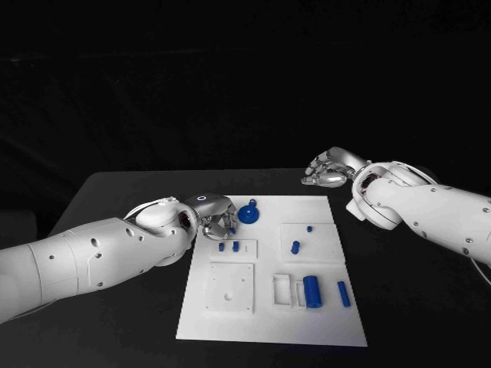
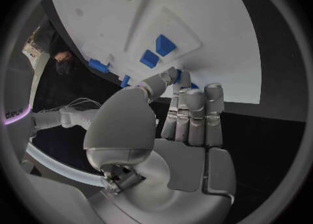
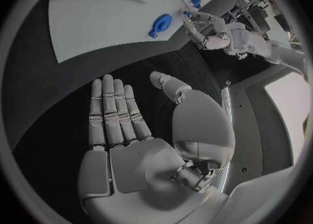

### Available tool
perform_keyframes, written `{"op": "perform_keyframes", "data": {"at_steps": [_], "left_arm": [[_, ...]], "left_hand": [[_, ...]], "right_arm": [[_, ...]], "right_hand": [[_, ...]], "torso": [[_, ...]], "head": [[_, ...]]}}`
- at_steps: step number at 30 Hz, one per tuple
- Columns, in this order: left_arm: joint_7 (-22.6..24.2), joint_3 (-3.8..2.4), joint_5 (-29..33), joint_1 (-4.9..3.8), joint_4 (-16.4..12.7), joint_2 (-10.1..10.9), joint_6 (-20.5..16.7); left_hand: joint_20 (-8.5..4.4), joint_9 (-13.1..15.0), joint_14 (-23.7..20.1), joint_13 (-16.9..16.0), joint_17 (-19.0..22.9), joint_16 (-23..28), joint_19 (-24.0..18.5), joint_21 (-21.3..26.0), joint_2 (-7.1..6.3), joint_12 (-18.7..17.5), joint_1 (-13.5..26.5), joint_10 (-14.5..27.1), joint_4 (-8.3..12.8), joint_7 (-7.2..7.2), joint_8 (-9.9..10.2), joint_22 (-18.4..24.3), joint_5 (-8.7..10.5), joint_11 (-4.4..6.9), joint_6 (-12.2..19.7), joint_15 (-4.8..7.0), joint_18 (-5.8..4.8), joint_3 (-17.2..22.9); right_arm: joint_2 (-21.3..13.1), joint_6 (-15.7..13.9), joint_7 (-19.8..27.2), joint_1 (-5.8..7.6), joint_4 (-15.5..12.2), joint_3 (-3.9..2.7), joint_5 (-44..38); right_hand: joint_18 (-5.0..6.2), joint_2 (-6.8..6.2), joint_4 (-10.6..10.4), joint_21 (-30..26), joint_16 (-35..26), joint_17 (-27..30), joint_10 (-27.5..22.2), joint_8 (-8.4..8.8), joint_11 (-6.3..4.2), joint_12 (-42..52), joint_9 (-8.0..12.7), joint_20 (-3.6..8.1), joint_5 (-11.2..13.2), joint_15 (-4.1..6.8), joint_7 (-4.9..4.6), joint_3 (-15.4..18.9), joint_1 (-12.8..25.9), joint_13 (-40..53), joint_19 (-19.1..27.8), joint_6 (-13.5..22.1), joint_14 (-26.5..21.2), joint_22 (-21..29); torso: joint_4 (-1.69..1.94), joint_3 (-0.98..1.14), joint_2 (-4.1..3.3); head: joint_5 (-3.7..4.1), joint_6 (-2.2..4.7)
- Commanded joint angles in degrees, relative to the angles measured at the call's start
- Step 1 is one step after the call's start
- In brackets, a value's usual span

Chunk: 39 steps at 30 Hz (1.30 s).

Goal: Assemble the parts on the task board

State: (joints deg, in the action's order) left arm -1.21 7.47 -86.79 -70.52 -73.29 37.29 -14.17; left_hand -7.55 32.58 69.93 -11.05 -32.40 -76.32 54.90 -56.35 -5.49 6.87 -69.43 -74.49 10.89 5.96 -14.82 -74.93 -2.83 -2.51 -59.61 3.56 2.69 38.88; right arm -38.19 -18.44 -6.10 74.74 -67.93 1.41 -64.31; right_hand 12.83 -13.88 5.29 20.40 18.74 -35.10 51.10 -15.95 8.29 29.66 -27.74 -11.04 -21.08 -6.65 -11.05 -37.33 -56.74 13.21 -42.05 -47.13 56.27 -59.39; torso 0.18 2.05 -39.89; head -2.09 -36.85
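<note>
- Two hands are over the black tabletop (image 1: 124, 192); no readable writing is seen on the task board (image 1: 312, 322) or the parts.
- The left hand (image 1: 215, 221) is at the board's far-left corner, fingers straight and close together, holding nothing, as far as the pictures show.
- Just beside its fingertips lies a round blue part with a tab (image 1: 250, 211); two small blue blocks (image 1: 229, 247) stand close below.
- The right hand (image 1: 332, 169) is beyond the board's far edge, fingers close together, palm empty.
- Well apart from both hands, a blue cylinder (image 1: 311, 291) and a thin blue pin (image 1: 344, 294) lie with their long axes along the board's length.
</note>
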Motion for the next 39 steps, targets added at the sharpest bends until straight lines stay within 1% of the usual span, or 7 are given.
{"op": "perform_keyframes", "data": {"at_steps": [1, 10, 16, 23, 28, 32, 39], "left_arm": [[0.30, 0.50, -2.55, 0.55, -0.54, -0.20, 2.41], [0.58, 0.57, -2.63, 0.56, -0.27, -0.25, -0.55], [0.81, 0.57, -2.11, 0.56, -0.10, -0.22, -1.56], [0.75, 0.58, -0.85, 0.56, -0.15, 0.05, -2.87], [0.61, 0.57, -0.68, 0.56, -0.17, 0.28, -3.45], [0.58, 0.57, -0.64, 0.58, -0.23, 0.40, -3.57], [0.55, 0.53, -0.52, 0.72, -0.35, 0.61, -4.47]], "left_hand": [[-1.62, 0.08, 0.15, -0.08, 0.09, -0.34, 0.16, -0.19, 0.28, -0.18, -0.02, -0.40, 0.22, 0.04, -0.22, -1.03, -0.35, -0.13, -0.50, 0.27, 3.58, 0.17], [-1.64, -0.13, 0.05, 0.03, 0.17, -0.27, 0.14, -0.19, 0.00, -0.57, 0.07, -0.05, 0.20, 0.22, 0.04, -0.99, -0.33, -0.25, -0.04, 0.17, 3.54, 0.34], [-1.57, -0.50, -0.05, 0.18, 0.26, -0.21, 0.14, -0.16, -0.69, -1.11, 0.03, 0.45, 0.14, 0.59, 0.54, -0.94, -0.29, -0.48, 0.87, -0.06, 3.53, 0.54], [-1.10, -1.64, -0.35, 0.56, 0.46, -0.04, 0.07, -0.09, -3.62, -2.40, 0.00, 1.96, 0.44, 1.89, 2.44, -0.87, -0.29, -1.14, 4.53, -0.69, 3.69, 0.17], [-0.68, -2.17, -0.63, 0.82, 0.63, 0.16, -0.04, 0.08, -5.49, -3.02, -0.11, 3.04, 0.51, 1.47, 3.33, -0.80, -0.28, -1.59, 6.47, -1.12, 3.88, -0.13], [-0.51, -2.32, -0.66, 0.88, 0.71, 0.21, -0.03, 0.16, -6.08, -3.02, -0.29, 3.29, 0.39, 1.36, 3.54, -0.76, -0.26, -1.71, 7.07, -1.24, 4.01, -0.14], [-0.47, -2.36, -0.61, 0.89, 0.73, 0.20, 0.05, 0.17, -6.16, -3.00, -0.45, 3.36, 0.27, 1.41, 3.56, -0.74, -0.27, -1.73, 7.23, -1.27, 4.10, -0.08]], "right_arm": [[-0.02, 0.46, 0.59, -0.02, -0.08, -0.02, -0.11], [0.00, 0.46, 0.59, -0.02, -0.03, -0.02, -0.11], [-0.01, 0.46, 0.59, -0.02, -0.01, -0.02, -0.11], [-0.02, 0.45, 0.60, -0.02, 0.02, -0.02, -0.11], [-0.08, 0.42, 0.58, -0.02, 0.03, -0.02, -0.11], [-0.09, 0.38, 0.59, -0.02, 0.02, -0.02, -0.11], [-0.09, 0.42, 0.62, -0.02, 0.05, -0.02, -0.10]], "right_hand": [[-0.06, 0.04, -0.01, -0.28, -0.29, 0.08, 0.24, -0.18, 0.00, -0.35, 0.08, 0.00, -0.33, -0.10, -0.14, 0.43, -0.69, -0.06, 0.42, 0.43, -0.34, -0.07], [-0.06, 0.04, 0.00, -0.30, -0.30, 0.09, 0.23, -0.18, 0.00, -0.35, 0.09, -0.01, -0.34, -0.10, -0.14, 0.44, -0.71, -0.11, 0.43, 0.43, -0.35, -0.08], [-0.05, 0.04, 0.01, -0.31, -0.31, 0.09, 0.23, -0.18, 0.01, -0.36, 0.09, -0.02, -0.34, -0.10, -0.14, 0.45, -0.72, -0.15, 0.44, 0.44, -0.36, -0.08], [-0.05, -0.01, 0.04, -0.38, -0.37, 0.12, 0.19, -0.18, 0.03, -0.39, 0.12, -0.05, -0.34, -0.13, -0.14, 0.48, -0.75, -0.28, 0.50, 0.46, -0.42, -0.09], [-0.05, -0.02, 0.06, -0.51, -0.51, 0.20, 0.07, -0.18, 0.09, -0.47, 0.16, -0.11, -0.35, -0.21, -0.14, 0.52, -0.79, -0.55, 0.65, 0.48, -0.57, -0.10], [-0.06, -0.02, 0.07, -0.60, -0.59, 0.24, 0.02, -0.18, 0.13, -0.50, 0.18, -0.14, -0.35, -0.25, -0.15, 0.53, -0.82, -0.70, 0.74, 0.50, -0.66, -0.11], [-0.06, -0.01, 0.07, -0.70, -0.68, 0.29, -0.03, -0.19, 0.17, -0.54, 0.22, -0.19, -0.35, -0.30, -0.15, 0.55, -0.85, -0.90, 0.85, 0.51, -0.75, -0.13]], "torso": [[0.03, 0.00, 0.00], [0.05, 0.00, 0.03], [0.02, -0.01, 0.01], [0.04, 0.00, -0.01], [0.01, 0.00, -0.01], [0.01, 0.01, 0.00], [0.02, 0.01, -0.01]], "head": [[0.05, -0.01], [0.06, 0.07], [0.05, 0.11], [0.09, 0.11], [0.08, 0.13], [0.10, 0.14], [0.13, 0.15]]}}
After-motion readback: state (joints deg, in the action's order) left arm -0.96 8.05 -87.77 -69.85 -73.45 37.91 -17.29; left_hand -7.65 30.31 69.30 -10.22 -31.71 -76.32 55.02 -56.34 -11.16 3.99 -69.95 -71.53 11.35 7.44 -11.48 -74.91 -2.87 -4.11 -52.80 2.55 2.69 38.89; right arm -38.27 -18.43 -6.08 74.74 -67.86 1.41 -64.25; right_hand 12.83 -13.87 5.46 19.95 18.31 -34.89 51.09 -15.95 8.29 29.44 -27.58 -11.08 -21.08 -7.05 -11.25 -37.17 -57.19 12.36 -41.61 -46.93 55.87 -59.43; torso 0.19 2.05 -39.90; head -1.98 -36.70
